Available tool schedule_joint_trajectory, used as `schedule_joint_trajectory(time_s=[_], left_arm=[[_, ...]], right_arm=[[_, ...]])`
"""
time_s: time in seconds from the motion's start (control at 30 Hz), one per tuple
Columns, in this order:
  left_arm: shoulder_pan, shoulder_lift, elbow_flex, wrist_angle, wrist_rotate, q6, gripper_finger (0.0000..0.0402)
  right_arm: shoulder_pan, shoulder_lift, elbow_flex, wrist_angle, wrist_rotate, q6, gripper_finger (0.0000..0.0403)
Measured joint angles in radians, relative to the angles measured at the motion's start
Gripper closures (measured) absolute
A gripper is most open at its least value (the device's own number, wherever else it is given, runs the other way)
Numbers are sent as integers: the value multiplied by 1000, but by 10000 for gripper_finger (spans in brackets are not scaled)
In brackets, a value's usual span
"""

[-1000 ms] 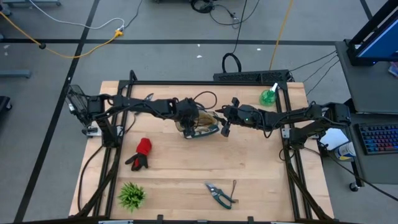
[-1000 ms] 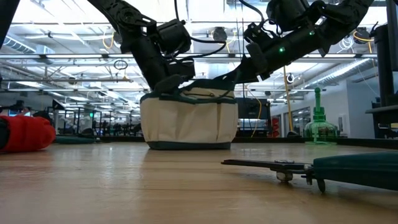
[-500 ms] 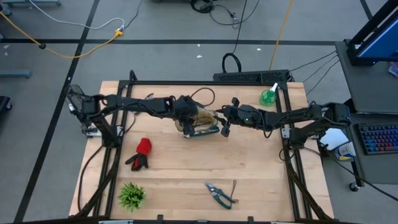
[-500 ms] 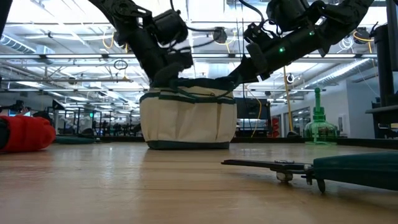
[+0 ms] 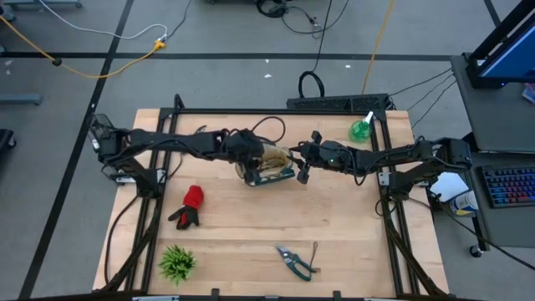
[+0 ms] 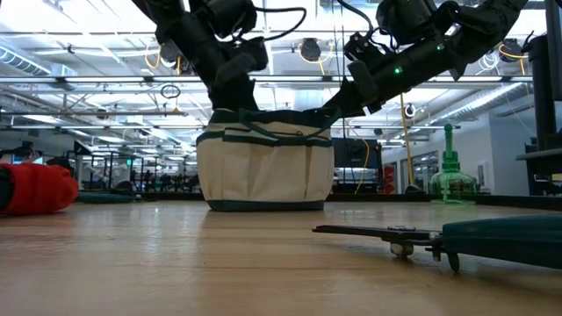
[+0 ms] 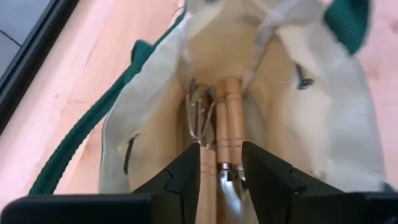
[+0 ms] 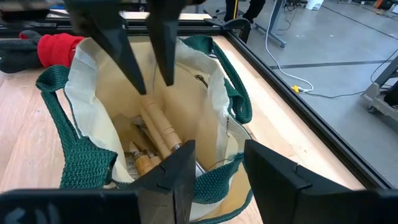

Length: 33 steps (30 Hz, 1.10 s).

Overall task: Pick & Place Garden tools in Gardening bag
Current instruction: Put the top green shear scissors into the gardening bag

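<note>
Left pincer (image 8: 140, 53) has lifted out of the gardening bag (image 6: 265, 167), fingers apart and empty; wooden-handled tools (image 7: 227, 118) sit inside. Right pincer (image 5: 303, 170) is at the bag rim, fingers apart.

I see gardening bag (image 6: 265, 169) upright on counter (image 6: 219, 263), mid-frame. Left pincer (image 6: 234, 95) just above bag's rim; jaw state unclear to me. Right pincer (image 6: 332, 112) at bag's top edge, other side. Red glove (image 6: 35, 188) far off at one side. Pruners (image 6: 457, 239) lying close to camera. Green spray bottle (image 6: 451, 180) behind.
</note>
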Motion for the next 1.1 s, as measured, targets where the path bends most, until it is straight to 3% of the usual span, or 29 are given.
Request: schedule_joint_trajectory(time_s=[0.37,0.67,1.1], left_arm=[[-55,-137,2,-46,-1,-17,277],[-75,-281,2,-205,-10,-87,277],[-75,-344,1,-520,-306,-291,277]], right_arm=[[6,0,0,-7,-3,0,273],[57,0,0,-9,-3,-8,273],[132,0,0,-20,-3,-8,273]])
